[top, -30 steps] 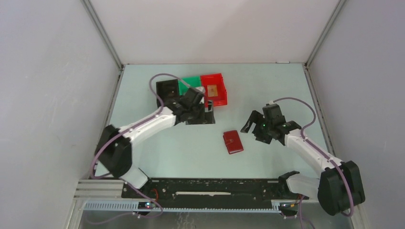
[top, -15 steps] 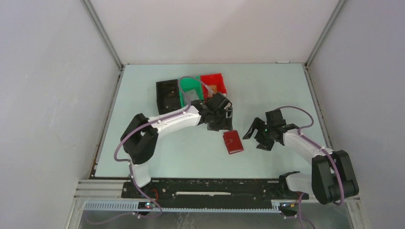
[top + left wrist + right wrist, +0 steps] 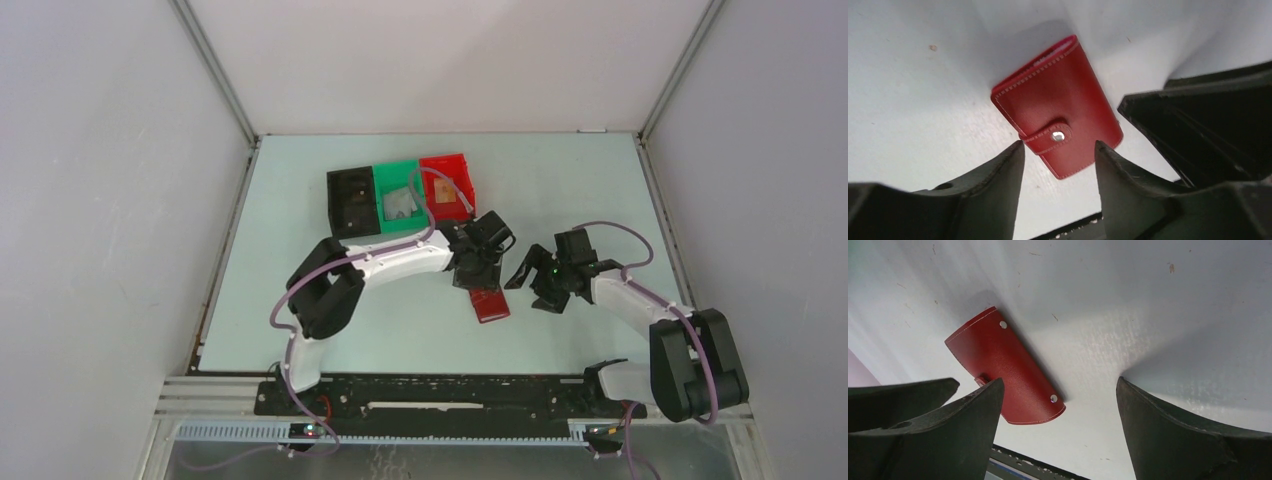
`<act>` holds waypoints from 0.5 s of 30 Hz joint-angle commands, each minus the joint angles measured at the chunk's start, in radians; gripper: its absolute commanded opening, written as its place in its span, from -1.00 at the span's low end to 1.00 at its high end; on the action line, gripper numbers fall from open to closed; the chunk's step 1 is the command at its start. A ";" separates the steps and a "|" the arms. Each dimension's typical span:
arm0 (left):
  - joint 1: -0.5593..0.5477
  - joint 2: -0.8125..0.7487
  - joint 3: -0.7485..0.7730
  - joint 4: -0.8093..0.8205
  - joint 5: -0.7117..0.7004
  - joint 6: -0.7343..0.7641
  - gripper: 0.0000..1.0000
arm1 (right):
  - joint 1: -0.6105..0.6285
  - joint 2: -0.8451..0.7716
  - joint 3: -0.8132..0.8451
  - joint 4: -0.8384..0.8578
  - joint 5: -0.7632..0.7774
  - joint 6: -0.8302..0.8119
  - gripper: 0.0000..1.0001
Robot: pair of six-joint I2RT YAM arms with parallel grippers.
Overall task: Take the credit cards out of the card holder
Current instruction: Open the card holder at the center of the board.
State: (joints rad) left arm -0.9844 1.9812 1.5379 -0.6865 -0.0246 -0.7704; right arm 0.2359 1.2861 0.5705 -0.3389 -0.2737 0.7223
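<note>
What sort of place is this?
Likely a robotics test booth: white walls box in a pale table, a left arm and right arm are bolted along its near edge, with coloured bins and a red card holder.

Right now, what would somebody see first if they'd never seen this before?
The little dark-red card holder, snapped shut, lying in the middle of the pale table. The left claw hangs right over it and the right claw sits just beside it, both open. At the far side is a row of black, green and red bins.
</note>
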 commanded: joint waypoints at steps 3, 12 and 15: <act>-0.007 0.059 0.094 -0.041 -0.121 -0.023 0.09 | -0.003 0.007 -0.034 0.024 -0.001 0.005 0.85; -0.021 0.094 0.123 -0.061 -0.128 -0.030 0.03 | -0.002 0.014 -0.043 0.030 0.001 -0.001 0.84; -0.030 0.088 0.122 -0.064 -0.131 -0.030 -0.05 | -0.003 0.025 -0.043 0.040 -0.003 0.002 0.84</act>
State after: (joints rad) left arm -0.9932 2.0762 1.6127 -0.7353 -0.1307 -0.7841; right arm 0.2359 1.2858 0.5560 -0.3008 -0.2955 0.7250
